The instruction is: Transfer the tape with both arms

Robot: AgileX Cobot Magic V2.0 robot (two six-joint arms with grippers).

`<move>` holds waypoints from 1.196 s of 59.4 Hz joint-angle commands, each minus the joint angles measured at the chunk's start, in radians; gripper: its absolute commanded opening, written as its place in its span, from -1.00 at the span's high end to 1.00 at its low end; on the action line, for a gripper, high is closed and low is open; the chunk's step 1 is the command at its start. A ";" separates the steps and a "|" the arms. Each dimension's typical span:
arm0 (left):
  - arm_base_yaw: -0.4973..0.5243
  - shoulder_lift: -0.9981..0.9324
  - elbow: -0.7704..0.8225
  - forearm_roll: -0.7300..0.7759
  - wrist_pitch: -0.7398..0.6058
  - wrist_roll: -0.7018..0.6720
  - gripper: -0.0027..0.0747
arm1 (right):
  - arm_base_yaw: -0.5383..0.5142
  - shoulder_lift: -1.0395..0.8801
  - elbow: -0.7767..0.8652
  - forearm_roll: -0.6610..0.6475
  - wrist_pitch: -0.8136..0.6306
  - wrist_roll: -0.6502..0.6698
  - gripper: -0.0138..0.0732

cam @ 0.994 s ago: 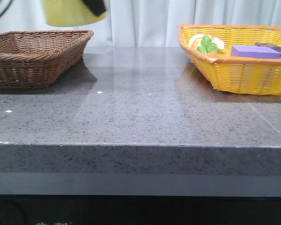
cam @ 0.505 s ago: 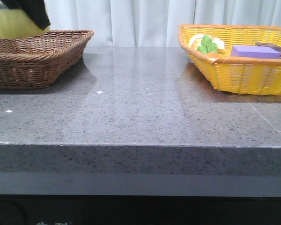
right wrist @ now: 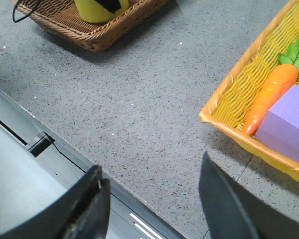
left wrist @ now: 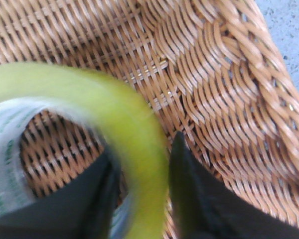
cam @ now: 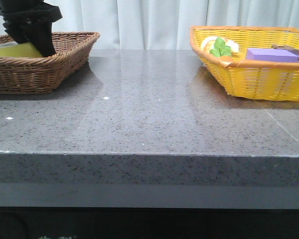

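Note:
The tape [cam: 12,50], a yellow roll with a white core printed in green, rests inside the brown wicker basket [cam: 72,52]. My left gripper [cam: 34,45] is opening to let go of it. In the left wrist view the tape's [left wrist: 134,129] wall is between my left gripper's opening fingers, one finger inside the core and one outside, just above the basket's weave [left wrist: 229,89]. My right gripper [right wrist: 152,167] is open and empty over the table's front edge, far from the tape [right wrist: 95,10]. It does not show in the front view.
A yellow basket [cam: 259,79] at the right back holds a purple block [cam: 271,55], a carrot [right wrist: 269,94] and green leaves [cam: 220,48]. The grey stone table [cam: 149,114] lies between the two baskets. A cable [right wrist: 25,12] runs by the brown basket [right wrist: 104,37].
My left gripper has carried the tape left and down, from above the table beside the brown basket into the basket. The yellow basket's contents have not moved.

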 commanded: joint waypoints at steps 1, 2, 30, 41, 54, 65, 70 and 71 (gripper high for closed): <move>0.001 -0.066 -0.027 -0.014 -0.037 -0.014 -0.07 | -0.003 -0.002 -0.024 0.006 -0.071 -0.005 -0.30; 0.001 -0.066 -0.027 -0.014 -0.037 -0.014 -0.11 | -0.003 -0.002 -0.024 0.006 -0.071 -0.005 -0.30; 0.001 -0.136 -0.093 -0.014 0.011 -0.093 -0.12 | -0.003 -0.002 -0.024 0.006 -0.071 -0.005 -0.30; 0.001 -0.232 -0.072 -0.049 0.011 -0.182 -0.12 | -0.003 -0.002 -0.024 0.006 -0.071 -0.005 -0.30; -0.033 -0.414 0.081 -0.152 0.011 -0.166 -0.12 | -0.003 -0.002 -0.024 0.006 -0.071 -0.005 -0.30; -0.096 -0.594 0.280 -0.122 -0.022 -0.152 -0.12 | -0.003 -0.002 -0.024 0.006 -0.071 -0.005 -0.30; -0.127 -0.684 0.379 -0.119 -0.052 -0.138 -0.12 | -0.003 -0.002 -0.024 0.006 -0.071 -0.005 -0.30; -0.135 -0.699 0.408 -0.119 -0.061 -0.135 -0.12 | -0.003 -0.002 -0.024 0.006 -0.071 -0.005 -0.30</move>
